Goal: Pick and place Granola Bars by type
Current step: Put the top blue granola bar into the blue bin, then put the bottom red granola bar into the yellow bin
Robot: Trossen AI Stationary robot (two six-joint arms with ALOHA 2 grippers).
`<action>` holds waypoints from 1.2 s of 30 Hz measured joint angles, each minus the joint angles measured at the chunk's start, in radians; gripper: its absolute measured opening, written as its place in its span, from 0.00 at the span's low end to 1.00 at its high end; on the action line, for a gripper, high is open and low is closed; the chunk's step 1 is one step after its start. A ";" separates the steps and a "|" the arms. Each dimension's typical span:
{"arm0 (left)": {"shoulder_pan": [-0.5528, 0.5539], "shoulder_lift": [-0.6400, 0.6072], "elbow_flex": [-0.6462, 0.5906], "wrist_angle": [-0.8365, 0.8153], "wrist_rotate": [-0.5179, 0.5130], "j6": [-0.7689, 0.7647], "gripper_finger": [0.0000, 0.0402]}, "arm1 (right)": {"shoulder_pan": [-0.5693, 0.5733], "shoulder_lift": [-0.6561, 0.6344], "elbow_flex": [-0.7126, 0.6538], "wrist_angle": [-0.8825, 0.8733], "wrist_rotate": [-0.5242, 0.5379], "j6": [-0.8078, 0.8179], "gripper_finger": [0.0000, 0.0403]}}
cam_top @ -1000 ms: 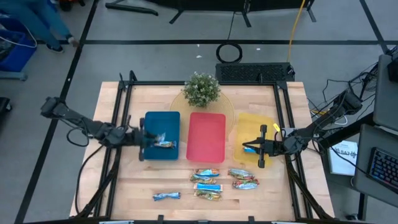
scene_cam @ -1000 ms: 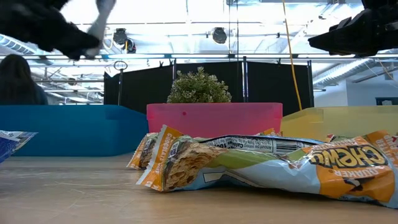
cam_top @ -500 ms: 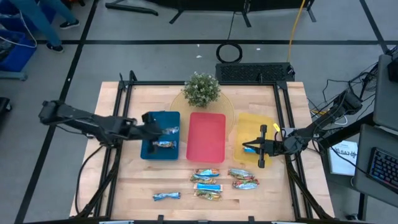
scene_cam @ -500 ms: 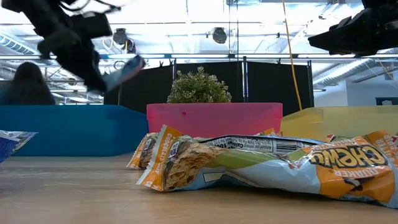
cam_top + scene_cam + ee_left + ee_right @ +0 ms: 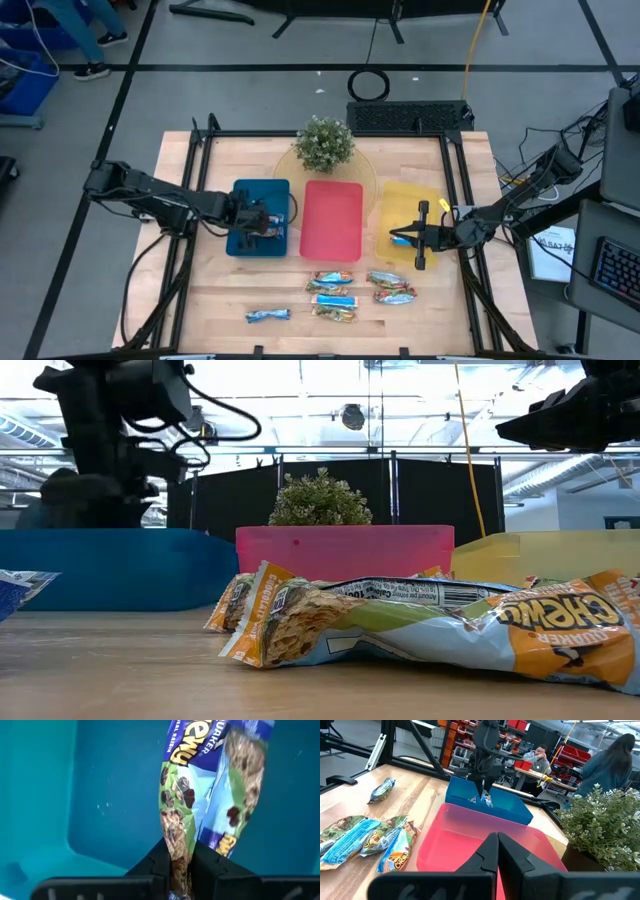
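Observation:
My left gripper (image 5: pixel 264 218) stands over the blue tray (image 5: pixel 245 195), pointing down, shut on a green-and-blue granola bar (image 5: pixel 175 815). A second blue bar (image 5: pixel 235 790) lies on the tray floor beside it. My right gripper (image 5: pixel 412 239) hovers over the yellow tray (image 5: pixel 405 200); its fingers are shut in the right wrist view (image 5: pixel 497 851) and nothing shows between them. Several loose bars (image 5: pixel 332 297) lie on the table near the front, and one bar (image 5: pixel 268 315) lies apart to their left. My left gripper pinches one end of the green-and-blue bar (image 5: pixel 179 862) between its two fingers. The fingers come from above, pointing down. The bar sticks out to the right from them, low inside the blue tray; whether its lower end touches the tray floor I cannot tell.
A red tray (image 5: pixel 332 220) sits between the blue and yellow trays. A potted plant (image 5: pixel 324 143) stands behind the red tray. People show in the room beyond the table in the right wrist view (image 5: pixel 540 757).
My left gripper has carried the bar down into the blue tray. It has tipped to point down and has gone down into the tray. The bar has turned from slanted to lying nearly flat, out to the right of the fingers.

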 joint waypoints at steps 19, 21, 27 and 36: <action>-0.014 -0.017 0.115 -0.145 0.171 0.069 0.53 | 0.000 0.000 0.000 0.000 -0.002 0.003 0.00; -0.026 -0.041 0.170 -0.153 0.168 0.106 0.56 | 0.000 0.000 0.000 0.000 -0.002 0.003 0.00; -0.108 -0.284 0.207 0.046 -0.094 0.250 0.49 | 0.000 0.000 0.000 -0.001 -0.003 0.018 0.00; -0.112 -0.735 -0.248 0.749 -0.038 0.394 0.13 | 0.000 0.000 0.000 -0.016 -0.003 0.032 0.00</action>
